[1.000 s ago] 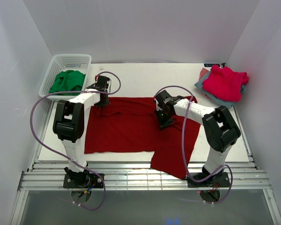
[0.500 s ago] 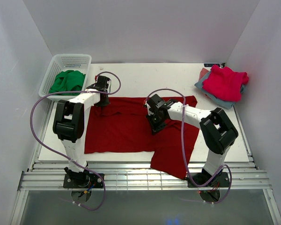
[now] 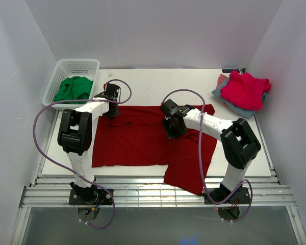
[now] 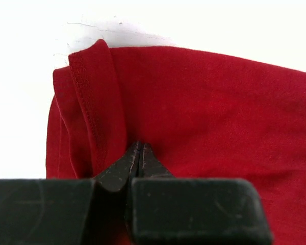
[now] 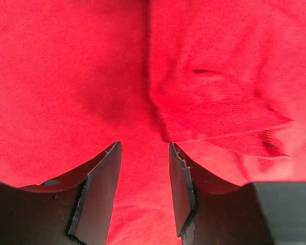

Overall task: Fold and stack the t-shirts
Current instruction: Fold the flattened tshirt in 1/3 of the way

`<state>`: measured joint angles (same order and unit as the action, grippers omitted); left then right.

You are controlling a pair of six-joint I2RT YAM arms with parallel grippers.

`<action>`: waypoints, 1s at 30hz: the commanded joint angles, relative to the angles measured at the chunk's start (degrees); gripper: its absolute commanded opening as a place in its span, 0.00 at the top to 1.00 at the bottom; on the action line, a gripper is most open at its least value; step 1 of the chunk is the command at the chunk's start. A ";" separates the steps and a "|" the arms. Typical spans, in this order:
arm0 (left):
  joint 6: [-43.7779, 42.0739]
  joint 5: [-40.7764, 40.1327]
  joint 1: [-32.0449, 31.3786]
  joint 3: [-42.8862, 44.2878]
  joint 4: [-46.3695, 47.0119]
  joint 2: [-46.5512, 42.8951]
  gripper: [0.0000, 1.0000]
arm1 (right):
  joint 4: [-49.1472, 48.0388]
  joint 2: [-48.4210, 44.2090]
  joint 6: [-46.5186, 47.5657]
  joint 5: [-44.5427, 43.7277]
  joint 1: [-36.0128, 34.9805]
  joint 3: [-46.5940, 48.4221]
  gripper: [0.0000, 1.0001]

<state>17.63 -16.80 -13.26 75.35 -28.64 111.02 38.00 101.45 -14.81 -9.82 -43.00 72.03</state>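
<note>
The large dark red t-shirt [image 3: 137, 135] lies spread on the white table [image 3: 153, 84]; its lower right part hangs over the front edge. My left gripper [image 3: 111, 110] is at the shirt's back left corner, and its jaws are shut on the cloth beside a hemmed fold [image 4: 89, 102]. My right gripper [image 3: 174, 128] is open, low over the shirt's middle right. A cloth fold [image 5: 214, 117] lies just ahead of its fingers [image 5: 99, 189]. The pink-red t-shirt [image 3: 245, 89] sits on grey-blue folded ones [image 3: 235, 106] at the back right.
A white basket [image 3: 74, 66] holding green cloth [image 3: 74, 88] stands at the back left. White walls close in the table on three sides. A metal rail [image 3: 153, 191] runs along the front by the arm bases.
My right gripper has turned a little and opened over the dark red shirt. The left gripper has stayed at the shirt's corner.
</note>
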 commanded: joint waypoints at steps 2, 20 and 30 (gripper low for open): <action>0.48 0.36 -0.19 -0.99 0.43 -4.41 0.91 | 1.20 0.06 0.48 -6.61 0.02 2.41 0.52; -0.23 -0.96 -0.10 -1.70 0.43 -5.47 0.96 | -2.23 2.26 0.92 -4.06 -0.06 -0.75 0.92; 0.30 -0.61 -0.19 -1.70 0.43 -4.68 0.97 | 2.43 1.12 2.24 0.76 -0.76 4.96 0.92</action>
<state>17.63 -17.10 -13.26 73.65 -28.34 110.34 38.70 104.62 -13.13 -12.08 -43.13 74.02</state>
